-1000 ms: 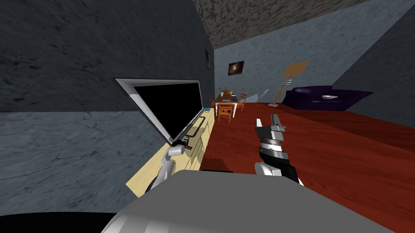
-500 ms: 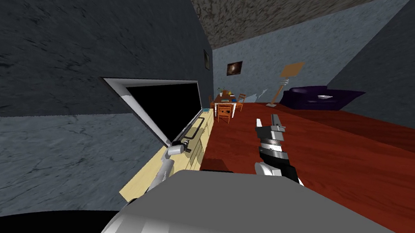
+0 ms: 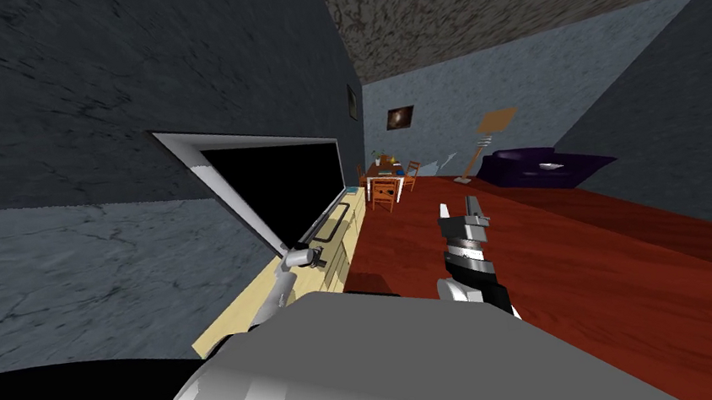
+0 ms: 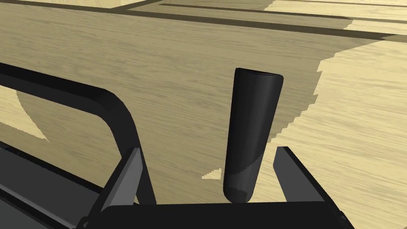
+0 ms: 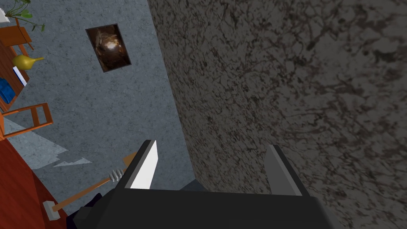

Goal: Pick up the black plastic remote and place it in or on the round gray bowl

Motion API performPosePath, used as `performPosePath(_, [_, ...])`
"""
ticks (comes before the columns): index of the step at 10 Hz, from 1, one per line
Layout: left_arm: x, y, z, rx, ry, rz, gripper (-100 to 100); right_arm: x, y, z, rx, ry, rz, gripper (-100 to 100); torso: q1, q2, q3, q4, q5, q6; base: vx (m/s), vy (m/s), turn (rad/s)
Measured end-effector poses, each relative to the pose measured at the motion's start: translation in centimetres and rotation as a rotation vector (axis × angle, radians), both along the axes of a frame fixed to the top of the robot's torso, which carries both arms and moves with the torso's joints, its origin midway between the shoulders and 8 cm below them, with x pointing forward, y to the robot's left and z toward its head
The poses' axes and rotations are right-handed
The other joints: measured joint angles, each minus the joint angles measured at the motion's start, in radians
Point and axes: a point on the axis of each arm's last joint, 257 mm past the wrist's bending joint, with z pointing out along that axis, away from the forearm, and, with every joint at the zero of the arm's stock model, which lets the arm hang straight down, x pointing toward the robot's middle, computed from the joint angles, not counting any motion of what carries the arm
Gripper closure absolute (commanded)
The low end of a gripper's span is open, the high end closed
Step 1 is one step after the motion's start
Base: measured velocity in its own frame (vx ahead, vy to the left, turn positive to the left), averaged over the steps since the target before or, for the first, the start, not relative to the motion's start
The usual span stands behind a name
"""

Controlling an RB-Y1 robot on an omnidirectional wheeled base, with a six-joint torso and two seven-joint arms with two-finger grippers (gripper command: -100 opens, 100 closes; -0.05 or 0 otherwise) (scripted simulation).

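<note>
Found the black remote (image 4: 252, 135) lying flat on the pale wooden top of the TV cabinet (image 4: 179, 59), partly in shadow. Had it between the two fingers of the left gripper (image 4: 208, 150), closer to one finger than the other, its near end almost at the gripper's dark body. Held those fingers spread wide, neither one pressing the remote's sides. Noted a black curved bar (image 4: 59, 91) resting on the same top just beside the farther finger, apart from the remote.

From the head, saw the left gripper low over the TV cabinet (image 3: 230, 328), right at the foot of the big black-screened television (image 3: 284, 185) against the dark wall. Held the right gripper (image 3: 464, 212) up over the red-brown floor (image 3: 609, 264), well apart from the TV cabinet, its fingers (image 5: 145, 171) parted and holding nothing.

Spotted a purple sofa (image 3: 512, 170) far across the room, with a small pale thing (image 3: 547, 164) on its seat; could not tell whether it was a bowl. Also spotted a small table (image 3: 385, 175) with orange chairs (image 3: 383, 194) near the far wall.
</note>
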Motion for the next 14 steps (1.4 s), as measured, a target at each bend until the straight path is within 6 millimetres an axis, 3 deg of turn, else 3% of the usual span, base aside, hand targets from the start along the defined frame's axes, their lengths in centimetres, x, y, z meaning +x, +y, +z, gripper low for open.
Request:
performPosePath(5, [-5.3, 0.8, -3.0, -0.029, 0.210, -0.017, -100, 0.0, 0.0, 0.0, 0.000, 0.000, 0.000, 0, 0.001, -0.001, 0.000, 0.000, 0.000, 0.000, 0.070, 0.020, -0.051])
performPosePath(11, [-10.3, 1.8, -4.4, -0.064, 0.395, -0.034, -100, 0.0, 0.0, 0.0, 0.000, 0.000, 0.000, 0, 0.000, 0.000, 0.000, 0.000, 0.000, 0.000, 0.053, 0.011, -0.037])
performPosePath(12, [-10.4, 1.8, -4.4, -0.065, 0.400, -0.035, 0, 0.0, 0.0, 0.0, 0.000, 0.000, 0.000, 0, -0.001, 0.002, 0.001, 0.000, 0.000, 0.000, 0.000, 0.000, 0.000])
performPosePath(13, [-10.4, 1.8, -4.4, -0.065, 0.399, -0.035, -100, 0.0, 0.0, 0.0, 0.000, 0.000, 0.000, 0, -0.001, 0.003, 0.002, 0.001, 0.000, 0.000, 0.006, 0.023, -0.043])
performPosePath(14, [-10.7, 1.7, -4.9, -0.067, 0.402, -0.032, -100, 0.0, 0.0, 0.0, 0.000, 0.000, 0.000, 0, 0.000, 0.004, 0.002, 0.001, 0.000, 0.000, 0.006, 0.034, -0.029])
